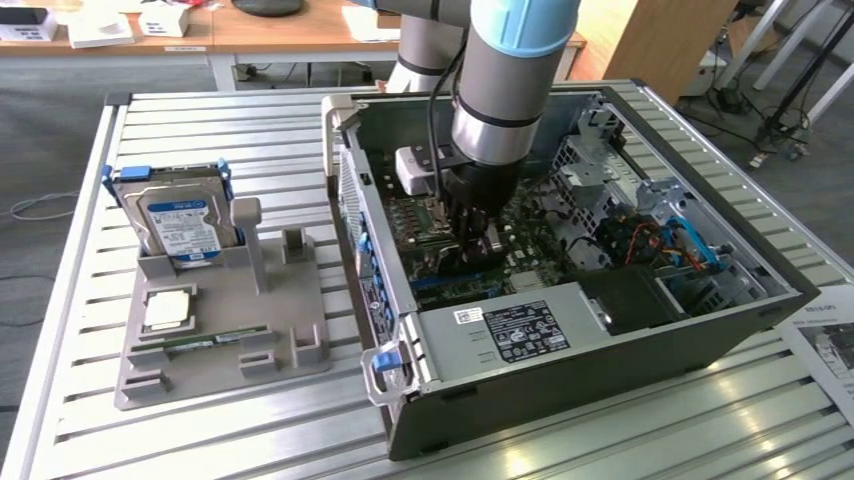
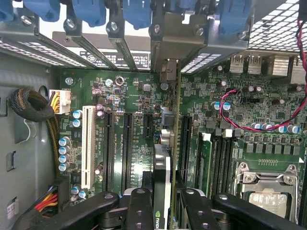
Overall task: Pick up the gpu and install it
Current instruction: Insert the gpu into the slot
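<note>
Black gripper [image 2: 165, 211] clamped on thin, flat gpu [image 2: 163, 163], edge-on above green motherboard [image 2: 124, 100].

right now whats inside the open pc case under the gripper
Inside the case lies a green motherboard. The gripper holds the gpu edge-on over its slots. The slot beneath the card is covered.

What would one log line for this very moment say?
phase: installing | fingers: shut on gpu | gpu: edge-on, upright over motherboard slots | location: inside open computer case | hard drive: on grey holder
</note>
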Tool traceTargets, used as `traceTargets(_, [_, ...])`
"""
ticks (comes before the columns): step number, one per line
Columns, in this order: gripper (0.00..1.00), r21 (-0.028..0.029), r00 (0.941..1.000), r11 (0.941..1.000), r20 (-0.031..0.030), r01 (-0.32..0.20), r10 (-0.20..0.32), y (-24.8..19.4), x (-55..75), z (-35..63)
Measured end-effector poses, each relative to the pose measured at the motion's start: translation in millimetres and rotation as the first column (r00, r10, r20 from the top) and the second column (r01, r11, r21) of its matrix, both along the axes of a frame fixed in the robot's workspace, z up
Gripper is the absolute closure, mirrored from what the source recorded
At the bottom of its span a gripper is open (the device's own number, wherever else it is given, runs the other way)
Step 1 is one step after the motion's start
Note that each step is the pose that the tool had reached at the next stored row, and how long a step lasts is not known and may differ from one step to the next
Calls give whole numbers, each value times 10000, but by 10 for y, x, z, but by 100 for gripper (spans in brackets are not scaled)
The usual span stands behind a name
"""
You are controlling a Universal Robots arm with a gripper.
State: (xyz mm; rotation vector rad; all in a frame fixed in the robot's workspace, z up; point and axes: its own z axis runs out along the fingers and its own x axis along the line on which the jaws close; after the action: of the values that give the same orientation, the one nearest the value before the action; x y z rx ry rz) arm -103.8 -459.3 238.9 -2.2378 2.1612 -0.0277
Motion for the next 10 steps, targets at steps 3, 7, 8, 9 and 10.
traceTargets(3, [73,1,10000,10000,22,0,0,0,-2,-1])
traceTargets(7, [73,1,10000,10000,25,-1,1,0,-1,-1])
traceTargets(8, [73,1,10000,10000,26,-1,1,0,-2,-1])
traceTargets(9, [73,1,10000,10000,26,-1,1,0,-2,-1])
traceTargets(10, [73,1,10000,10000,25,-1,1,0,-2,-1])
